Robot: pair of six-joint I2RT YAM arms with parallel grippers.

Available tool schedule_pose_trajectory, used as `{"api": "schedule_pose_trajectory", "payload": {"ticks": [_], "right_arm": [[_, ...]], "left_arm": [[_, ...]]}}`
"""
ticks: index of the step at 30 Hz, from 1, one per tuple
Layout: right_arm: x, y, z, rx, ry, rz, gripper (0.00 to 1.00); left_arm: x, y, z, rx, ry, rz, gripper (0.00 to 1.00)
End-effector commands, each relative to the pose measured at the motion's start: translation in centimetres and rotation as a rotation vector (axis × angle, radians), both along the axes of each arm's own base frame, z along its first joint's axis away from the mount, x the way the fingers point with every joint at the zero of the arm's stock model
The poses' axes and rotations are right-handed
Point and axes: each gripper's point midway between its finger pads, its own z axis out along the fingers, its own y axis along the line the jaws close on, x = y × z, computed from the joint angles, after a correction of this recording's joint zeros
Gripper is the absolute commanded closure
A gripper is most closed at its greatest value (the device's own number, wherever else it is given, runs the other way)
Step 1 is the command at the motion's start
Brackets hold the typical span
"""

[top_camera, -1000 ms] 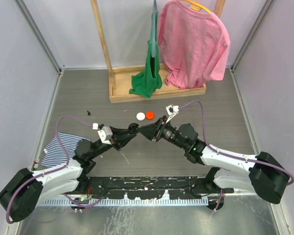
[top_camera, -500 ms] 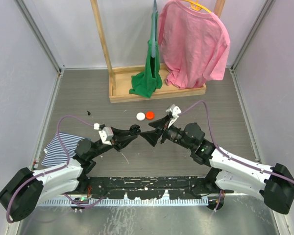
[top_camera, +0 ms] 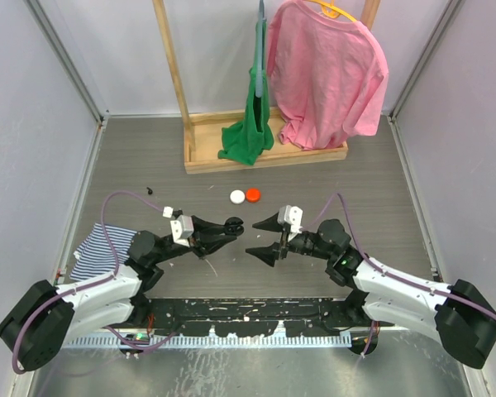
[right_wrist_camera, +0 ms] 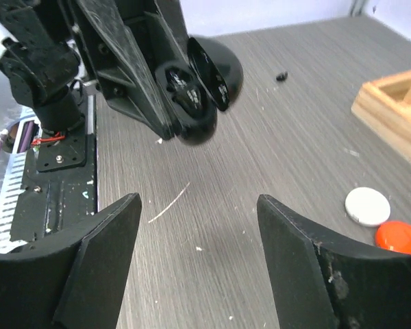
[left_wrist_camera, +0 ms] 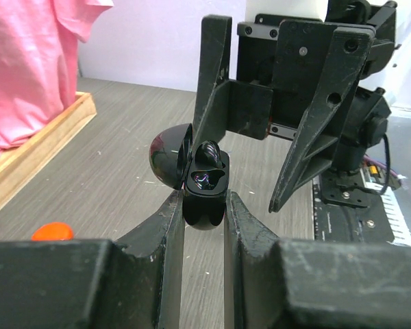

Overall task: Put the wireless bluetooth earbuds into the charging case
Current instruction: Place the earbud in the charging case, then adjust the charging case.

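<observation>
Black case (left_wrist_camera: 205, 194) clamped in left claw (left_wrist_camera: 204, 209); right claw (right_wrist_camera: 198, 204) spread, empty.

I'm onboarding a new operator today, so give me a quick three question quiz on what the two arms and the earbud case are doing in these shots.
1. True or false: the right gripper is shut.
2. The lid of the charging case is: A) open, B) closed, C) missing.
3. Which gripper holds the case?
Key: 1 false, its jaws stand wide apart with nothing between them. 2 A, the lid is swung back on its hinge. 3 the left gripper, clamped on the lower half of the case.
</observation>
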Motion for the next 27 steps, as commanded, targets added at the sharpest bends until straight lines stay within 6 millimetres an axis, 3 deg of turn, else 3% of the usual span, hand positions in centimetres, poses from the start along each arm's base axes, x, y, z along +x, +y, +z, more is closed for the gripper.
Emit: {"api": "schedule_pose_trajectory", "payload": {"ticks": [1,22,27], "right_arm": [[-0.7,0.8,4.0,0.085,-0.207,0.09,0.27],[-0.8,1.7,6.2,0.178,-0.205,0.161,0.46],[-1.0,2.0,5.9,0.187,-0.178,0.184,0.49]], "left_arm": [[-1.2,-0.8,2.8,-0.045,-0.072,-0.092,0.96],[-2.3,-1.4,3.0,-0.045,-0.075,-0.164,0.96],[-2.3,-1.4,3.0,-0.052,-0.072,-0.164,0.96]]}}
